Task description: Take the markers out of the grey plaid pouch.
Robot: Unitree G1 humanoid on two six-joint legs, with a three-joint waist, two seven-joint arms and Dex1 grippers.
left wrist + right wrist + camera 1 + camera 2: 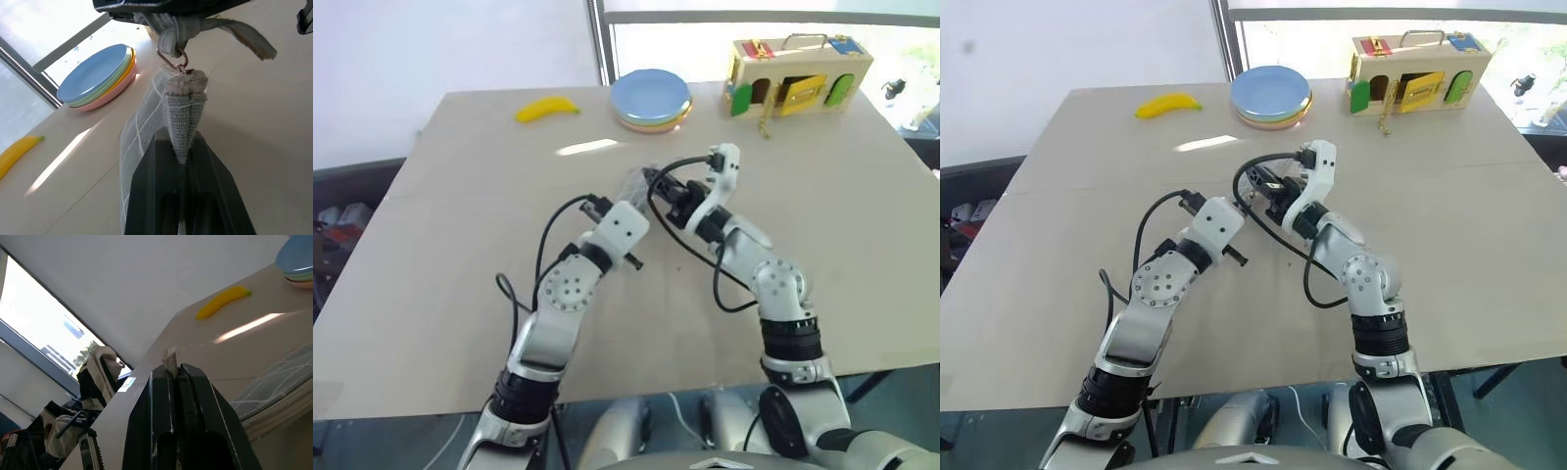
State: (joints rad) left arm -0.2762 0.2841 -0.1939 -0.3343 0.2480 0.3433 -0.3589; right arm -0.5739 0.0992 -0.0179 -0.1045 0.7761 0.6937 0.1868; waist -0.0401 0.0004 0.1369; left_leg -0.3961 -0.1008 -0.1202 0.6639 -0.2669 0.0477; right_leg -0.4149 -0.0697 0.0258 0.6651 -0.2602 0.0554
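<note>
The grey plaid pouch (146, 127) hangs above the middle of the table, held between my two grippers. My left gripper (182, 147) is shut on one narrow end of the pouch, just below the metal ring of the zip. My right gripper (173, 369) is shut on the pale zip cord (234, 27), which runs from that ring. In the head views the two grippers meet at the pouch (634, 182), the left gripper (641, 191) coming from below left and the right gripper (656, 181) from the right. The markers are hidden.
A yellow banana (548, 109) lies at the far left of the table (460, 245). A stack of pastel plates (651, 98) stands at the back centre. A wooden latch box (798, 76) sits at the back right.
</note>
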